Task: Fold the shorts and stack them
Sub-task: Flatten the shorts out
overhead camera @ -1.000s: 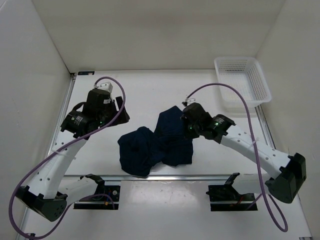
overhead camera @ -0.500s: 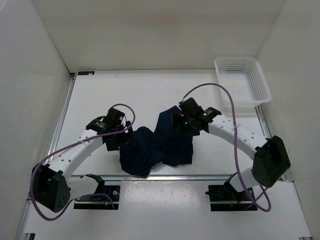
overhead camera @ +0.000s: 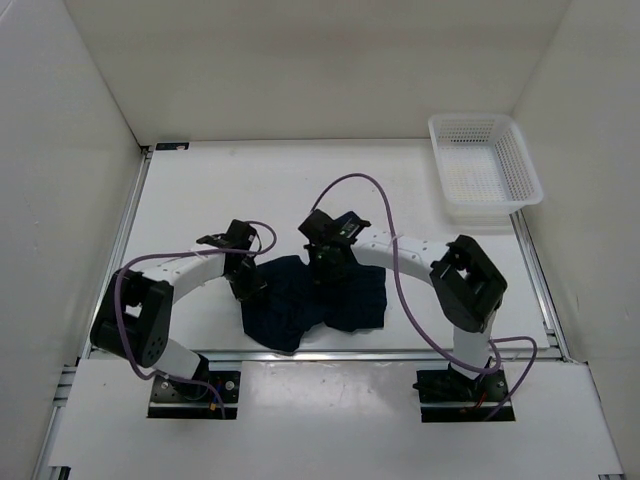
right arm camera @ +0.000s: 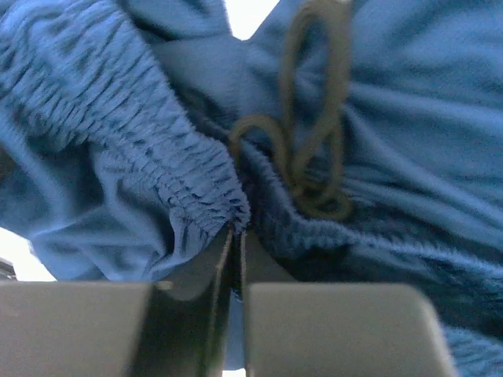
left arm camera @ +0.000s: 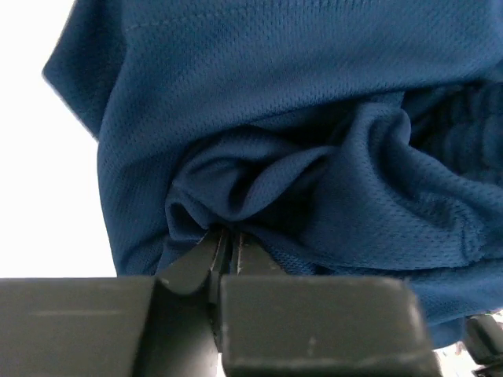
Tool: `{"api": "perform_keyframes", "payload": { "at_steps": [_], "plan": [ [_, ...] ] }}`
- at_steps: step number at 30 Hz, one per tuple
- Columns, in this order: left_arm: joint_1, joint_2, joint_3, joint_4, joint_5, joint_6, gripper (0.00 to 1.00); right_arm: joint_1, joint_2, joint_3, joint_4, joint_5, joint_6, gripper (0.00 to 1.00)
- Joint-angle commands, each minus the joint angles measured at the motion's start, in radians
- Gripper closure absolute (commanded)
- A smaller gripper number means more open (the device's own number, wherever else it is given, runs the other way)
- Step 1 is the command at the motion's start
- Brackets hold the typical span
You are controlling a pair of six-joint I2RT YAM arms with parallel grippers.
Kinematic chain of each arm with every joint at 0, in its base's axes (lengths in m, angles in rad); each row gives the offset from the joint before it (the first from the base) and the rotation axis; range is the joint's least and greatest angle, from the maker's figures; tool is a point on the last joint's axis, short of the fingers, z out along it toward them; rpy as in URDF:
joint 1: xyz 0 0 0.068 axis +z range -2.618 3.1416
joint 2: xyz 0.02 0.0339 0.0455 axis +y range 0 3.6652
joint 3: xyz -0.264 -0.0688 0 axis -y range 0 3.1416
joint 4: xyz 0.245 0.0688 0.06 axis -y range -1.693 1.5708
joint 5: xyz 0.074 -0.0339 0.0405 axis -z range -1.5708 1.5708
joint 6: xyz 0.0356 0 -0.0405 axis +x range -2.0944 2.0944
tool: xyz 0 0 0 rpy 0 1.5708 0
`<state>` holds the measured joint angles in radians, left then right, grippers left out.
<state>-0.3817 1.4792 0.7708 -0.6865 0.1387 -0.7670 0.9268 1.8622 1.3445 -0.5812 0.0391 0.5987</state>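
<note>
Left gripper (left arm camera: 228,236) is pinched tight on a fold at the left side of the shorts (overhead camera: 350,305), which lie crumpled on the tabletop (overhead camera: 200,190) near the front edge. Right gripper (right arm camera: 236,229) is clamped on the gathered waistband, with the drawstring (right arm camera: 302,149) looped just beside it. The basket (overhead camera: 470,119) sits in the far right corner, well apart.

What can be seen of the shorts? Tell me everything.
The shorts are dark navy mesh-knit fabric, crumpled in an unfolded heap on the white table near its front edge. A gathered elastic waistband and looped drawstring show. The left jaws are shut on a bunched fold at their left side; the right jaws pinch the waistband.
</note>
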Motion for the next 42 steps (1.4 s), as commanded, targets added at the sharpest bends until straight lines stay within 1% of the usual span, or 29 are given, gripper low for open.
{"api": "perform_keyframes", "payload": {
  "at_steps": [1,5,7,9,10,11,13,15,18,19,20,21,22,23,24,25,26,27,29,30,31,32,33,34,36,37,39,40,42],
  "plan": [
    [0.03,-0.02,0.094,0.062,0.068,0.026,0.9,-0.058,-0.058,0.087,-0.035,0.065,-0.022,1.0],
    [0.087,-0.062,0.26,0.024,0.102,0.064,0.9,-0.161,-0.187,0.189,-0.054,0.1,-0.094,1.0],
    [0.124,-0.062,0.443,-0.034,0.102,0.089,0.9,-0.201,-0.228,0.26,-0.084,0.128,-0.138,1.0],
    [0.144,-0.036,0.597,-0.166,0.093,0.118,0.9,-0.256,-0.299,0.37,-0.085,0.128,-0.174,1.0],
    [0.156,-0.025,0.746,-0.204,0.084,0.139,0.9,-0.272,-0.343,0.405,-0.085,0.128,-0.21,1.0],
    [0.156,-0.014,0.815,-0.269,0.07,0.14,0.9,-0.295,-0.365,0.439,-0.085,0.119,-0.233,1.0],
    [0.182,-0.025,0.96,-0.307,0.07,0.162,0.9,-0.295,-0.437,0.498,-0.085,0.11,-0.279,1.0],
    [0.182,-0.051,0.998,-0.321,0.07,0.163,0.9,-0.295,-0.498,0.481,-0.075,0.11,-0.335,1.0],
    [0.182,-0.149,0.917,-0.308,0.11,0.153,0.9,-0.295,-0.682,0.244,0.015,0.13,-0.355,1.0],
    [0.161,-0.183,0.866,-0.295,0.125,0.153,0.9,-0.286,-0.801,0.149,0.047,0.148,-0.355,1.0],
    [0.147,-0.263,0.737,-0.251,0.139,0.144,0.78,-0.286,-0.863,-0.052,0.096,0.168,-0.323,1.0],
    [0.132,-0.308,0.657,-0.228,0.139,0.134,0.35,-0.286,-0.921,-0.155,0.106,0.238,-0.298,0.99],
    [0.118,-0.35,0.574,-0.205,0.148,0.124,0.0,-0.286,-1.019,-0.247,0.097,0.289,-0.26,0.85],
    [0.109,-0.412,0.424,-0.176,0.148,0.124,0.0,-0.286,-1.061,-0.325,0.036,0.345,-0.21,0.42],
    [0.109,-0.433,0.359,-0.167,0.148,0.124,0.0,-0.286,-1.095,-0.446,-0.003,0.384,-0.106,0.26],
    [0.109,-0.442,0.307,-0.166,0.148,0.114,0.0,-0.295,-1.147,-0.491,-0.037,0.406,-0.058,0.16],
    [0.118,-0.442,0.267,-0.166,0.139,0.113,0.0,-0.295,-1.166,-0.524,-0.064,0.425,-0.007,0.1],
    [0.118,-0.432,0.219,-0.166,0.139,0.113,0.0,-0.295,-1.179,-0.547,-0.104,0.459,0.083,0.1],
    [0.129,-0.409,0.209,-0.157,0.101,0.113,0.02,-0.295,-1.189,-0.57,-0.114,0.49,0.142,0.1],
    [0.129,-0.375,0.223,-0.145,0.09,0.113,0.16,-0.295,-1.189,-0.57,-0.123,0.505,0.168,0.25],
    [0.129,-0.352,0.238,-0.145,0.073,0.126,0.59,-0.295,-1.163,-0.57,-0.132,0.518,0.217,0.42],
    [0.129,-0.329,0.255,-0.145,0.044,0.126,0.79,-0.295,-1.146,-0.541,-0.132,0.518,0.229,0.63],
    [0.129,-0.303,0.272,-0.145,0.032,0.126,0.9,-0.295,-1.122,-0.527,-0.132,0.507,0.23,0.91],
    [0.129,-0.243,0.304,-0.145,0.016,0.126,0.9,-0.295,-1.057,-0.513,-0.123,0.483,0.23,0.99],
    [0.129,-0.18,0.335,-0.136,-0.02,0.135,0.9,-0.295,-0.973,-0.458,-0.105,0.392,0.196,1.0],
    [0.129,-0.118,0.361,-0.136,-0.021,0.135,0.9,-0.295,-0.874,-0.435,-0.114,0.293,0.187,0.93],
    [0.115,-0.053,0.387,-0.136,-0.031,0.135,0.86,-0.295,-0.74,-0.398,-0.123,0.204,0.187,0.76],
    [0.101,0.01,0.413,-0.136,-0.031,0.135,0.82,-0.283,-0.704,-0.387,-0.114,0.168,0.187,0.62],
    [0.077,0.073,0.438,-0.127,-0.068,0.135,0.69,-0.235,-0.62,-0.387,-0.083,0.13,0.187,0.45]
  ]
}}
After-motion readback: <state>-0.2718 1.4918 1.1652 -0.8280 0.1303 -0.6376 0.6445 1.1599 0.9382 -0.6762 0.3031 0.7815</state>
